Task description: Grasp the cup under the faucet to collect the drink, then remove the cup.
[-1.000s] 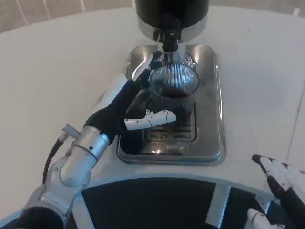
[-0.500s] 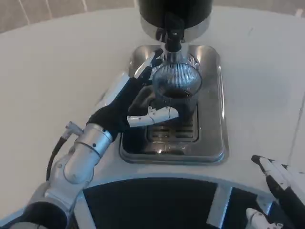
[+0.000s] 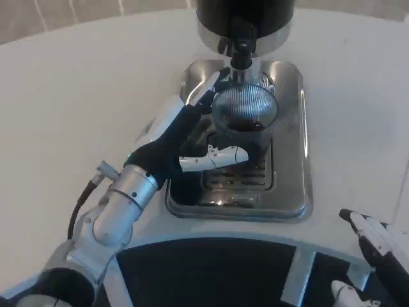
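A steel drip tray [image 3: 300,147] sits on the white table [image 3: 70,96], a slotted grate [image 3: 239,179] set in its near half. The tray's polished rim shows bright reflections along the front edge. Behind the table, at the top left, lies a strip of tiled floor [image 3: 64,9].

Showing are one ribbed clear glass cup [image 3: 245,118], one black faucet [image 3: 240,50], one steel drip tray [image 3: 291,160], two hands.

right hand [image 3: 377,246] cut off at frame's corner.
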